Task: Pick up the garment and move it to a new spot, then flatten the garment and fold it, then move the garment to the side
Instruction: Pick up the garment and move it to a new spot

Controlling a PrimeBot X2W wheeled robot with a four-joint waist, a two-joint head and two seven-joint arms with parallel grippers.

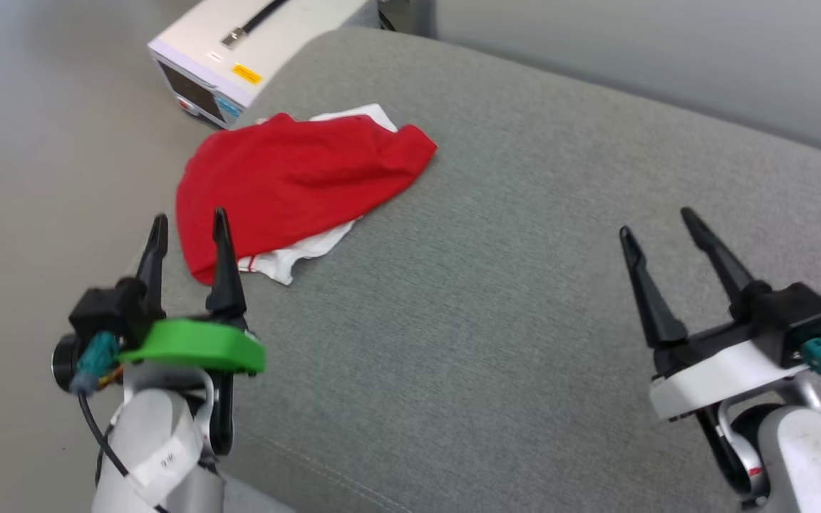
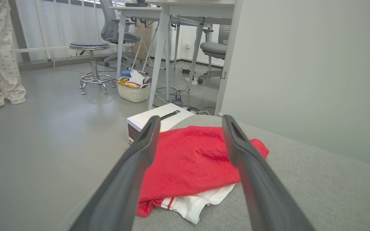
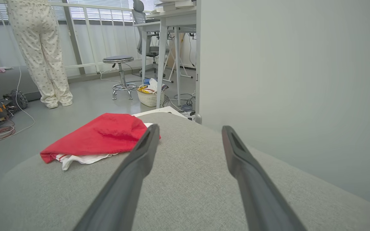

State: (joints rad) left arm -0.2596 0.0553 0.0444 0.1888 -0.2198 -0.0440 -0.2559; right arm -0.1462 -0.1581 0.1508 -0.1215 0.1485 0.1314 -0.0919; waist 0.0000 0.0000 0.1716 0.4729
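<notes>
Where: soft red short-sleeved shirt [image 1: 296, 185], white sleeves, crumpled at the far left edge of the grey woven cushion [image 1: 496, 299]
Handling: light, limp, likely to sag; I'd pinch the near red fold
My left gripper [image 1: 190, 214]: fingers wide, empty, still well above the shirt
My right gripper [image 1: 654, 221]: wide, empty, well apart

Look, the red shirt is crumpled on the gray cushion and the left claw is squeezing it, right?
Not squeezing: the left gripper stands open, holding nothing, as the left wrist view shows. The red shirt is crumpled on the gray cushion.
</notes>
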